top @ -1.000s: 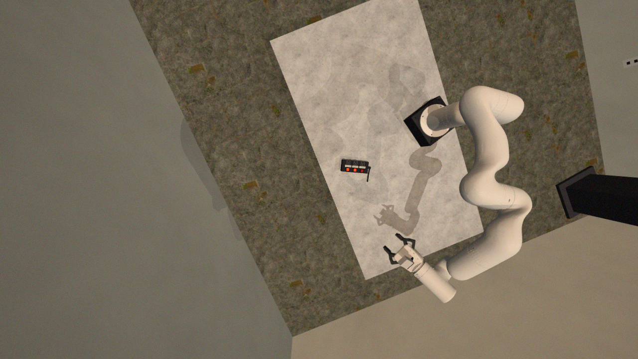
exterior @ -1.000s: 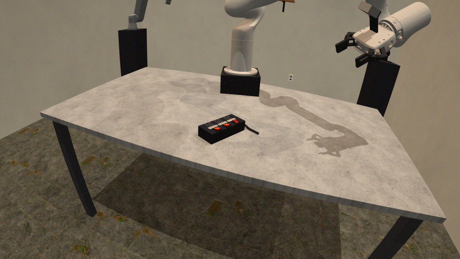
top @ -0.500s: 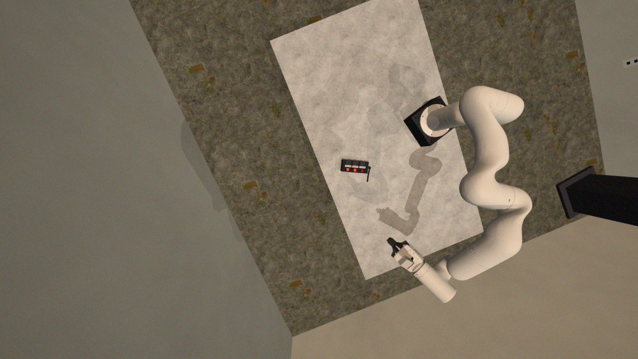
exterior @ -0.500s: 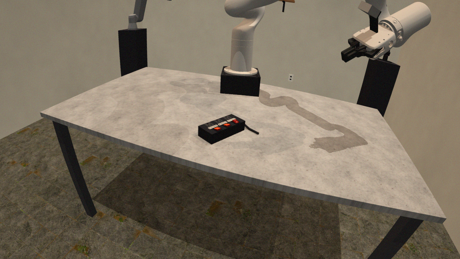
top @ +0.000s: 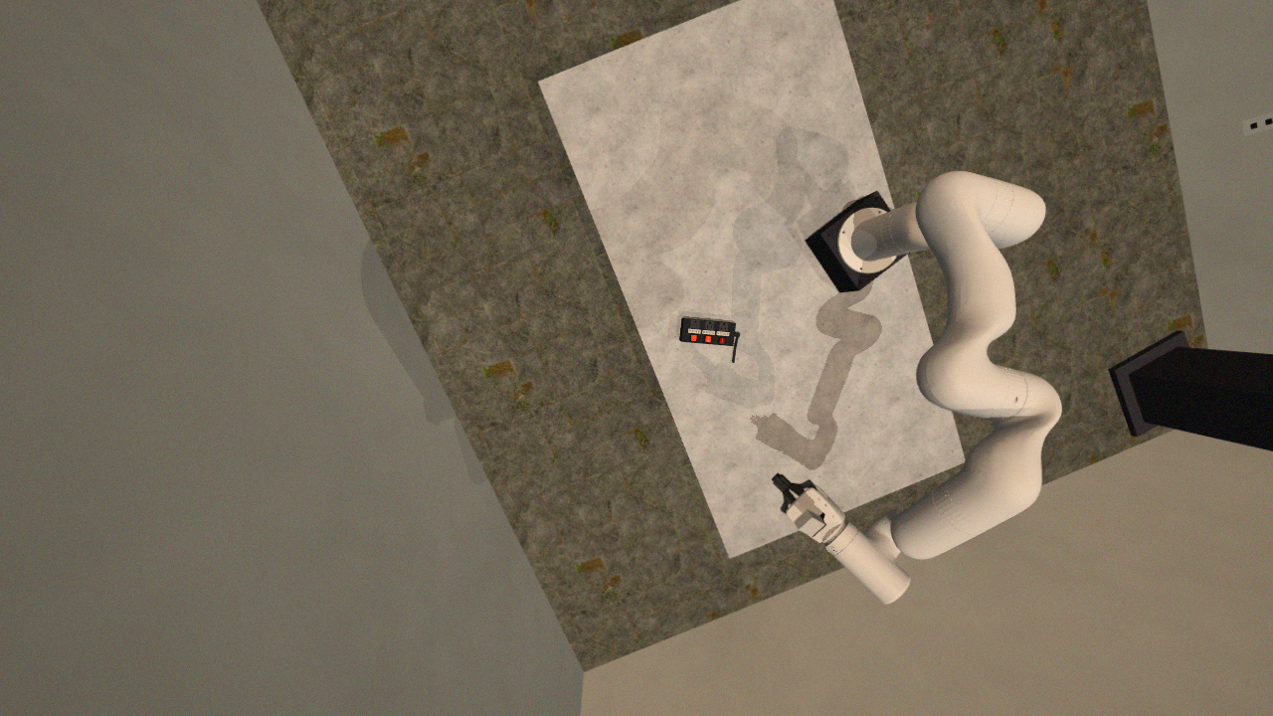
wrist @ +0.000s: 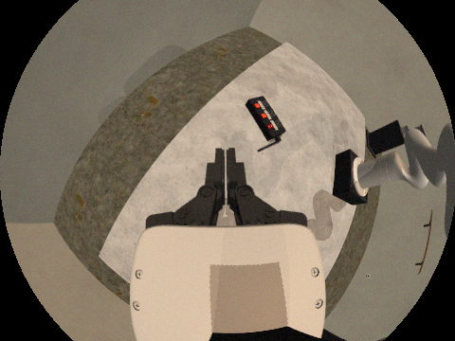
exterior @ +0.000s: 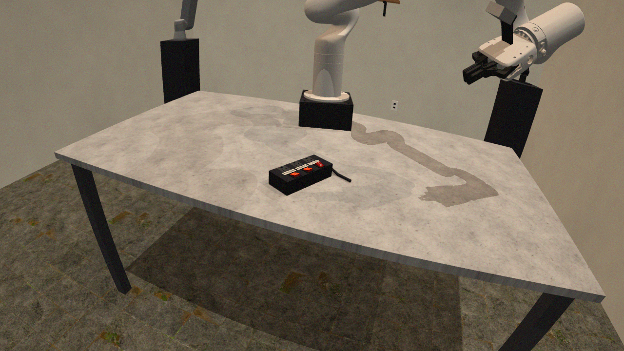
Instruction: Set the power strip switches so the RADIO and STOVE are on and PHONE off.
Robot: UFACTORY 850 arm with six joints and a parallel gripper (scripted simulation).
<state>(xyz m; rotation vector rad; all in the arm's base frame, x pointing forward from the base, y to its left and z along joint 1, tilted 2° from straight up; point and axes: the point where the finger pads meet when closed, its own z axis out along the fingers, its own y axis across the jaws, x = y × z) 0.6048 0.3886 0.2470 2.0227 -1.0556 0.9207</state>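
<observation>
A black power strip (top: 708,330) (exterior: 300,173) (wrist: 268,116) lies flat, right way up, near the middle of the grey table (top: 694,133) (exterior: 174,130) (wrist: 190,184). It carries three red rocker switches under small white labels, and a short black cable stub sticks out of one end. The labels are too small to read. My gripper (top: 781,482) (exterior: 469,75) (wrist: 225,160) is shut with nothing between the fingers. It hangs high in the air over the table's right end, far from the strip.
The arm's black base (top: 847,242) (exterior: 325,112) stands on the table's far edge behind the strip. Two black pedestals (exterior: 179,68) (exterior: 512,114) stand behind the table. The table's edges drop to a mossy stone floor (exterior: 65,262).
</observation>
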